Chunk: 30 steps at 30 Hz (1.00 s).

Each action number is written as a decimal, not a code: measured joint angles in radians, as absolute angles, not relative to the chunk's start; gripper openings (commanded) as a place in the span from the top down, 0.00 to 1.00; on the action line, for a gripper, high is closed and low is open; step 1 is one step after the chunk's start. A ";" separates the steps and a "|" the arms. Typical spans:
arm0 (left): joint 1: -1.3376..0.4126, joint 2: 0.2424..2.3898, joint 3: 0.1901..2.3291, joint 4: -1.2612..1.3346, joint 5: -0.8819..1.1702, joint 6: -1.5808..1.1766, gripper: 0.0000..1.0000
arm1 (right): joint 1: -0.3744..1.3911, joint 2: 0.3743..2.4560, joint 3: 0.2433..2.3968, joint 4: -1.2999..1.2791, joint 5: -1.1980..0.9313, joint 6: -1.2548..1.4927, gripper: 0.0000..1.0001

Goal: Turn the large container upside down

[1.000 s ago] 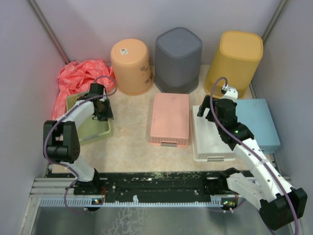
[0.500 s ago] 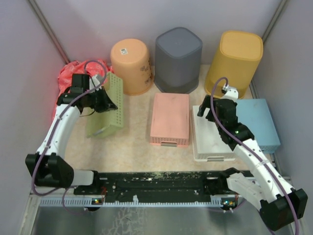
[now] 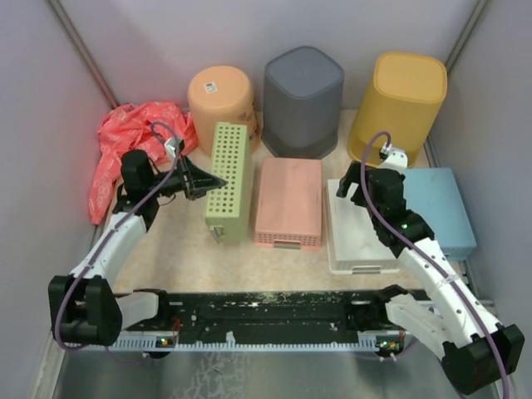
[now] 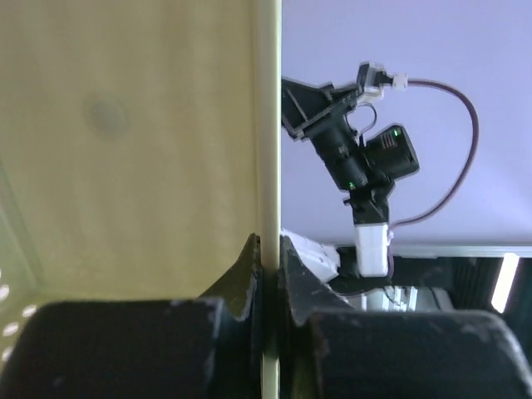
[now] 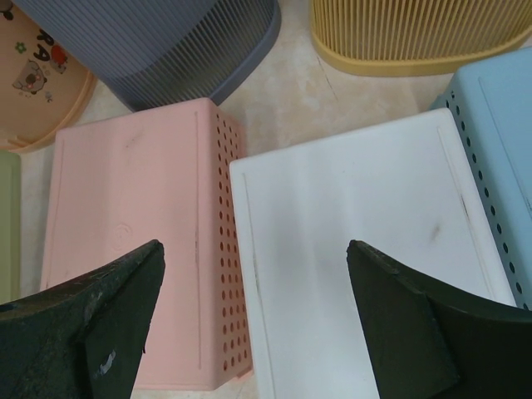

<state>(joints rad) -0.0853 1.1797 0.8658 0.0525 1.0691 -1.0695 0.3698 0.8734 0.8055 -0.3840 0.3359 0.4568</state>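
The green perforated container (image 3: 229, 181) stands tipped on its long side, just left of the pink container (image 3: 288, 202). Its holed side faces up and its open side faces left toward my left arm. My left gripper (image 3: 202, 179) is shut on its rim. In the left wrist view the fingers (image 4: 268, 249) pinch the thin green wall (image 4: 269, 125), with the container's inside (image 4: 125, 141) filling the left. My right gripper (image 3: 366, 179) is open and empty above the upside-down white container (image 3: 357, 237), also seen in the right wrist view (image 5: 357, 249).
Upside-down bins stand along the back: orange (image 3: 222, 108), grey (image 3: 302, 98), yellow (image 3: 403, 104). A blue container (image 3: 445, 208) lies at the right of the white one. A red bag (image 3: 133, 137) lies at the back left. Walls close both sides.
My left gripper lifted the green container from lying open side up at the left, swung it rightward and tipped it onto its side beside the pink container. The right arm stayed still.
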 measured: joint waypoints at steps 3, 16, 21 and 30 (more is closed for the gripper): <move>-0.085 1.187 0.701 0.410 1.119 -1.317 1.00 | 0.370 0.847 0.805 -0.386 0.341 0.458 0.10; 0.002 1.479 0.440 1.420 1.240 -1.943 0.88 | 0.370 0.811 0.796 -0.398 0.360 0.467 0.10; 0.093 1.572 0.415 1.507 1.318 -2.030 0.55 | 0.370 0.809 0.792 -0.411 0.368 0.467 0.10; 0.315 1.660 0.297 1.535 1.404 -2.020 0.43 | 0.370 0.808 0.792 -0.412 0.376 0.467 0.10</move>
